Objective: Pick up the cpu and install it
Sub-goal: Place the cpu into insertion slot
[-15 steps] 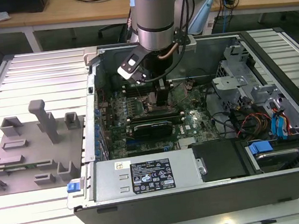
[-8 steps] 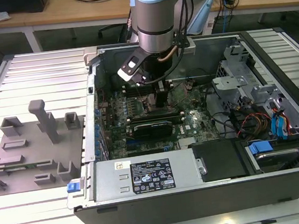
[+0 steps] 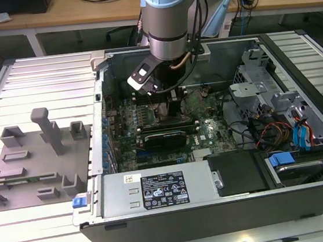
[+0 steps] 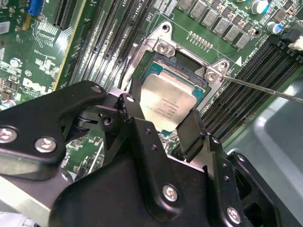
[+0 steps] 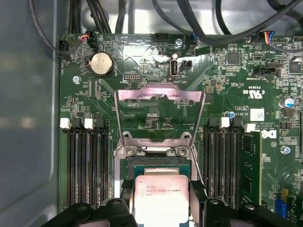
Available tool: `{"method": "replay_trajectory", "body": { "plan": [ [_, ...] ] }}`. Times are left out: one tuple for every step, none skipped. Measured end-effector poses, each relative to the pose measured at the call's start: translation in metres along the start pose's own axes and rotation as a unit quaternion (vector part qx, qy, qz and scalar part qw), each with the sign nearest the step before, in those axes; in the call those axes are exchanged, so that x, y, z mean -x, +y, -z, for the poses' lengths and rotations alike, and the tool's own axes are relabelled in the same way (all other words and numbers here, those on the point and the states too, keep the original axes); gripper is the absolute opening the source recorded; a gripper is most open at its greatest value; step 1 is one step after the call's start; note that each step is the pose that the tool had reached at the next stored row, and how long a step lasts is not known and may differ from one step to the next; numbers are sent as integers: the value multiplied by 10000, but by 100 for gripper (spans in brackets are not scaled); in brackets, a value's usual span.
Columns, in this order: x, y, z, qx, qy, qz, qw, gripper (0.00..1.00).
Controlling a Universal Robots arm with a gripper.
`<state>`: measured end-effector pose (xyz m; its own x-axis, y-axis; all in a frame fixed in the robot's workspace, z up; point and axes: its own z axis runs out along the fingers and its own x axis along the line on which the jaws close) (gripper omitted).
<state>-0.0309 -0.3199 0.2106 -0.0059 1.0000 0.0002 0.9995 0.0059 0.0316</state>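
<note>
Exterior view puts your gripper (image 3: 171, 101) at twelve o'clock from the power supply (image 3: 157, 188), clamping the cpu (image 4: 168, 100), silvery top up.

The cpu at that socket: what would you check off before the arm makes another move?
1. Grip: ok. In the second wrist view the gripper clamps the cpu by two opposite edges.
2. The hinged metal frame is flipped up off the socket: ok.
3. The thin lever is swung out to the side, away from the cpu: ok.
4. The cpu is square with the socket: looks ok in the first wrist view, where their edges run parallel.
5. The cpu is seated or hovering: cannot tell.
6. The socket bed is free of debris: cannot tell, the cpu hides most of it.
</note>
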Motion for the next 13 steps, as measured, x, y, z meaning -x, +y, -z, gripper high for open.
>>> {"method": "replay_trajectory", "body": {
  "plan": [
    [-2, 0, -10, -3, 0, 1, 10000, 55],
    [-4, -1, -30, -13, 0, 0, 10000, 55],
    [-5, -2, -43, -20, -1, -1, 10000, 55],
    [-6, -3, -55, -24, 0, -1, 10000, 55],
    [-8, -3, -69, -31, 0, -1, 10000, 55],
    [-9, -3, -77, -35, 0, 0, 10000, 55],
    [-10, -3, -85, -39, 0, 0, 10000, 55],
    [-12, -3, -91, -42, 0, 0, 10000, 55],
    [-14, -3, -98, -45, 0, 1, 10000, 55],
    [-16, -3, -106, -48, 0, 1, 10000, 55],
    [-20, -4, -117, -55, 0, 0, 10000, 55],
    [-24, -4, -125, -64, 0, -1, 10000, 55],
    [-25, -3, -128, -68, -1, -1, 10000, 55]
  ]
}}
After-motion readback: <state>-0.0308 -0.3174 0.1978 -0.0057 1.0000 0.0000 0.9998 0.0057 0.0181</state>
